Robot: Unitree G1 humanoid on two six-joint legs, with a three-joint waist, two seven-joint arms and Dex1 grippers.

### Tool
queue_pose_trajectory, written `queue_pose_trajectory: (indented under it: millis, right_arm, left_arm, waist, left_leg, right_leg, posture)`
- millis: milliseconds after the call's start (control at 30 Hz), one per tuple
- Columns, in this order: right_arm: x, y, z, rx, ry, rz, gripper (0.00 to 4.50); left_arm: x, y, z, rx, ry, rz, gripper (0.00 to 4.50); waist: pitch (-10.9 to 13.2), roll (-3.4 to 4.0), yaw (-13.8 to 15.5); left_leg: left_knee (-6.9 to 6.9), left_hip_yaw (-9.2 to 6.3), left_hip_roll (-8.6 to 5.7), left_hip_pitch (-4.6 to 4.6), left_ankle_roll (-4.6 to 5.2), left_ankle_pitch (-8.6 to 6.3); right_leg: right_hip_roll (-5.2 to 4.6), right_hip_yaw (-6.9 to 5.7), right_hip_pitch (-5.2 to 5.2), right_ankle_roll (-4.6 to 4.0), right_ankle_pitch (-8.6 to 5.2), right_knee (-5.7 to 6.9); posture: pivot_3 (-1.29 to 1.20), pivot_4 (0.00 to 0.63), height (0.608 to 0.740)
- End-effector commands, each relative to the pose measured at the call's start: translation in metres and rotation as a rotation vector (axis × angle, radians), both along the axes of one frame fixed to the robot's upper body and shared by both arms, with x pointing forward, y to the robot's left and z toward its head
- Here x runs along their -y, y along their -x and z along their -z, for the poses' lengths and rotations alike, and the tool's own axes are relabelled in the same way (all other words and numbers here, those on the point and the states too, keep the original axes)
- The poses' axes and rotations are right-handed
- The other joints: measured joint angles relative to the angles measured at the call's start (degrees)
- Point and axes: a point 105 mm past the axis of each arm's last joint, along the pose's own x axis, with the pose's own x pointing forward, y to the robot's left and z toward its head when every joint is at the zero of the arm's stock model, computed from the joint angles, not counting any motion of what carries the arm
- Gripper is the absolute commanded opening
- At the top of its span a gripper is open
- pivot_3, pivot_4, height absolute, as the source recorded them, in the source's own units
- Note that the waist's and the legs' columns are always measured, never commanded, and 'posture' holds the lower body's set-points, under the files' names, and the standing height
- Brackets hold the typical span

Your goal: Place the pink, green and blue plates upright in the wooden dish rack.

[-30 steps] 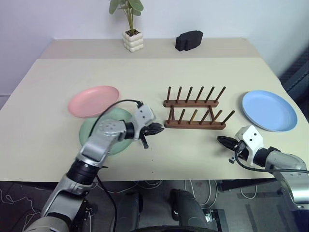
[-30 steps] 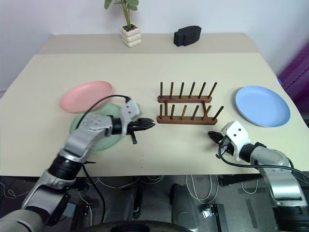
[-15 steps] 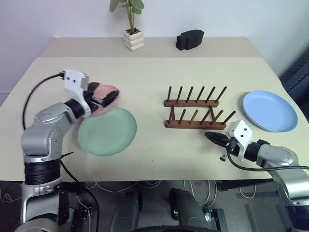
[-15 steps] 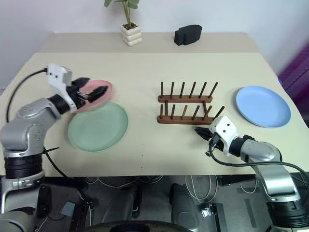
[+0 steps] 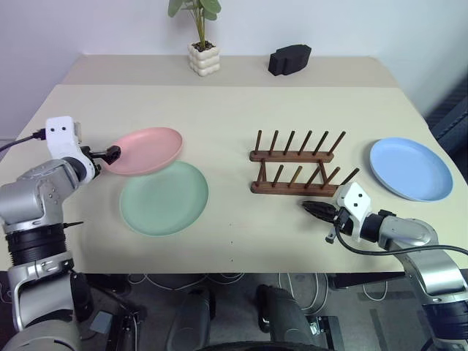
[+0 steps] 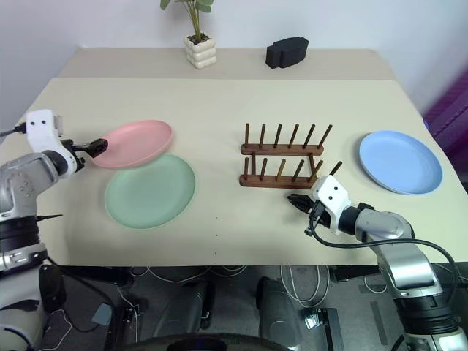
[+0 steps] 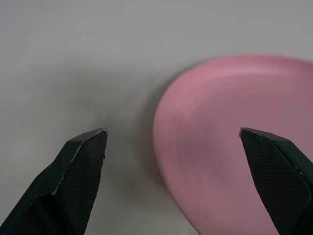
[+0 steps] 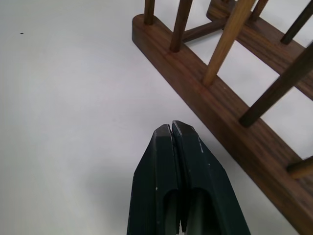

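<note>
The pink plate [image 5: 144, 150] lies at the table's left, its near edge overlapping the far rim of the green plate [image 5: 164, 198]. My left gripper [image 5: 111, 153] hovers at the pink plate's left edge, open wide, and the plate [image 7: 230, 142] shows just beyond its fingertips [image 7: 90, 147]. The wooden dish rack [image 5: 296, 172] stands empty at centre right. The blue plate [image 5: 409, 169] lies flat to the right of it. My right gripper [image 5: 313, 210] is shut and empty, low over the table just in front of the rack's near rail [image 8: 195, 73].
A potted plant [image 5: 197, 45] and a black block [image 5: 290, 60] stand at the back of the table. Bare tabletop [image 5: 241, 234] runs between the green plate and the rack.
My left gripper swung left from in front of the rack, across the pink plate to its left edge, and opened wide. The right gripper crept left toward the rack, still shut.
</note>
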Motion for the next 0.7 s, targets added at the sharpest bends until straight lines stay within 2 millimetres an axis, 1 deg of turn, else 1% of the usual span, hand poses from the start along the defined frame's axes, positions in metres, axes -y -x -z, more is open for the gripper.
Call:
queue_pose_trajectory:
  millis: [33,133,200,267,367,400,433,467,533,600,633,700]
  right_arm:
    - [-0.003,0.001,-0.009,0.047,-0.008,-0.01,0.0]
    - [-0.002,0.004,-0.009,0.049,-0.013,0.004,0.0]
    - [-0.001,0.005,-0.009,0.051,-0.015,0.01,0.0]
    - [0.0,0.006,-0.009,0.051,-0.011,0.017,0.0]
    - [0.001,0.009,-0.01,0.052,-0.01,0.022,0.0]
    - [0.001,0.009,-0.01,0.053,-0.009,0.022,0.0]
    - [0.001,0.01,-0.01,0.054,-0.009,0.023,0.0]
    - [0.001,0.01,-0.01,0.054,-0.008,0.024,0.0]
    - [0.001,0.01,-0.011,0.055,-0.007,0.025,0.0]
    - [0.001,0.01,-0.011,0.055,-0.008,0.024,0.0]
    - [0.001,0.01,-0.011,0.056,-0.008,0.024,0.0]
    - [-0.001,0.009,-0.013,0.058,-0.008,0.016,0.0]
  left_arm:
    - [0.008,-0.008,-0.003,-0.005,0.062,0.011,4.45]
    - [0.007,-0.013,0.01,-0.069,0.091,-0.033,4.45]
    - [0.008,-0.014,0.013,-0.079,0.108,-0.042,4.45]
    - [0.004,-0.017,0.015,-0.08,0.127,-0.081,4.45]
    - [0.0,-0.019,0.015,-0.069,0.143,-0.118,3.67]
    - [0.0,-0.02,0.014,-0.059,0.142,-0.119,3.24]
    - [0.0,-0.021,0.012,-0.045,0.14,-0.121,2.74]
    - [0.0,-0.022,0.01,-0.033,0.14,-0.124,2.1]
    - [0.001,-0.023,0.008,-0.011,0.145,-0.129,1.21]
    - [0.002,-0.024,0.006,-0.003,0.152,-0.129,0.13]
    - [0.002,-0.024,0.006,0.002,0.155,-0.127,0.05]
    - [0.003,-0.024,0.002,0.022,0.163,-0.122,0.05]
  waist:
    - [0.0,0.0,0.0]
    - [0.0,-0.01,-0.1]
    - [0.0,-0.01,-0.1]
    - [0.0,0.0,-0.1]
    - [0.0,-0.01,-0.1]
    - [0.0,-0.01,-0.1]
    - [0.0,-0.01,-0.1]
    - [0.0,-0.01,-0.1]
    - [0.0,-0.02,0.0]
    - [0.0,-0.02,0.1]
    - [0.0,-0.02,0.1]
    - [0.0,0.01,0.1]
  left_leg:
    - [0.0,0.0,0.0,0.01,0.0,0.0]
    - [0.0,0.01,0.0,0.02,-0.01,0.0]
    - [-0.01,0.01,0.0,0.03,-0.01,0.0]
    - [-0.01,0.01,0.0,0.03,-0.01,0.0]
    - [0.0,0.01,0.0,0.04,-0.01,0.01]
    - [-0.01,0.01,0.0,0.04,-0.01,0.01]
    - [-0.01,0.01,0.0,0.04,-0.01,0.01]
    - [-0.01,0.01,0.0,0.04,-0.02,0.01]
    - [0.0,0.01,0.0,0.04,-0.04,0.02]
    - [0.0,0.02,0.0,0.03,-0.05,0.02]
    - [0.0,0.01,0.0,0.03,-0.05,0.02]
    - [0.0,0.02,-0.03,0.06,-0.06,0.03]
  right_leg:
    - [0.0,0.0,0.0,0.01,0.0,0.02]
    - [0.0,0.0,0.0,0.02,0.01,0.02]
    - [0.0,0.0,0.0,0.03,0.02,0.04]
    - [0.0,0.0,0.0,0.03,0.03,0.04]
    - [-0.01,0.0,0.0,0.03,0.03,0.04]
    - [0.0,0.0,0.0,0.03,0.03,0.04]
    - [0.0,0.0,0.0,0.03,0.03,0.04]
    - [0.0,0.0,0.0,0.03,0.03,0.04]
    - [-0.01,0.0,0.0,0.03,0.03,0.04]
    - [-0.01,0.01,0.0,0.03,0.03,0.03]
    - [-0.01,0.01,0.0,0.02,0.03,0.04]
    - [-0.04,0.0,0.04,0.03,0.03,0.03]
  posture:
    - [0.0,0.15,0.74]
    - [0.0,0.15,0.74]
    - [0.0,0.15,0.74]
    - [0.0,0.15,0.74]
    - [0.0,0.15,0.74]
    - [0.0,0.15,0.74]
    - [0.0,0.15,0.74]
    - [0.0,0.15,0.74]
    - [0.0,0.15,0.74]
    - [0.0,0.15,0.74]
    - [0.0,0.15,0.74]
    - [0.0,0.15,0.74]
